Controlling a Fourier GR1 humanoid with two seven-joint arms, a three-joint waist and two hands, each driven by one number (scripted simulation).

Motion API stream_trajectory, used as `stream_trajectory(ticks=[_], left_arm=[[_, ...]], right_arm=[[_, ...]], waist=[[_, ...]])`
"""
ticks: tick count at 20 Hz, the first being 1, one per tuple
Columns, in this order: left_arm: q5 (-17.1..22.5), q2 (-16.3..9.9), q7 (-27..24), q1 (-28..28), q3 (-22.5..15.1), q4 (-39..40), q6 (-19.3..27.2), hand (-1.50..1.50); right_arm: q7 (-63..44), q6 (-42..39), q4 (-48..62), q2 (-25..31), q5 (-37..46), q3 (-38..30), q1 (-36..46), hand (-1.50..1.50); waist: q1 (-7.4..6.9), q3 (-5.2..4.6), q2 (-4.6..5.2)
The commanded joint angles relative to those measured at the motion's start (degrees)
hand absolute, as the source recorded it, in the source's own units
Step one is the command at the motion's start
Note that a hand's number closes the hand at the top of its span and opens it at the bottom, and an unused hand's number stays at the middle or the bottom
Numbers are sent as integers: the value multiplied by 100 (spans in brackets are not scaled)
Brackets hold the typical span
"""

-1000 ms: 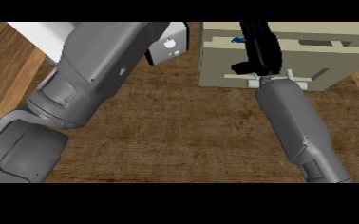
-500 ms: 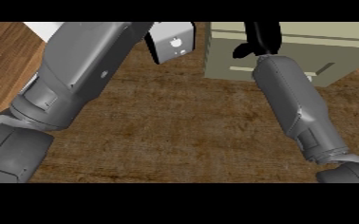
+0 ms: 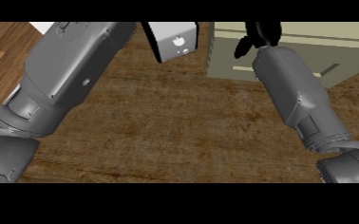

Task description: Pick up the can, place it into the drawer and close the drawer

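Observation:
A beige drawer unit [image 3: 228, 59] stands at the top right of the head view, its front face flush with no open box showing. My right hand [image 3: 261, 34] rests against its upper front edge, fingers straight and running up out of view, thumb hanging down to the left. The can shows nowhere. My right forearm [image 3: 298, 95] comes in from the lower right. My left forearm [image 3: 70, 76] fills the left side, and its hand lies beyond the top edge.
A light grey block [image 3: 174, 42] with small white marks sits at the top centre, between the left forearm and the drawer unit. Brown wooden counter top [image 3: 175, 128] spreads between the two arms. A dark slot [image 3: 329, 70] marks the unit's front face near its right end.
The drawer, open a second ago with something blue inside, has slid shut under my right hand. That hand moved forward, and the blue thing is hidden now.

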State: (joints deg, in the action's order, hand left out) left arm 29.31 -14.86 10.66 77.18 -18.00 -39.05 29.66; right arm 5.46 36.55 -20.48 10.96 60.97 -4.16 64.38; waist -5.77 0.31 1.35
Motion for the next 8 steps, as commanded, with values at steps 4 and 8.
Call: stream_trajectory(ticks=[4, 8], left_arm=[[36, -239, 294, -402, -19, -660, -23, -150], [-34, -340, 246, -685, -90, -941, -69, -150]], right_arm=[[533, 105, -66, -185, -641, -566, 511, -150], [661, -39, -19, -118, -823, -782, 753, -150]], waist=[[-125, -18, -63], [-49, -21, -60]])
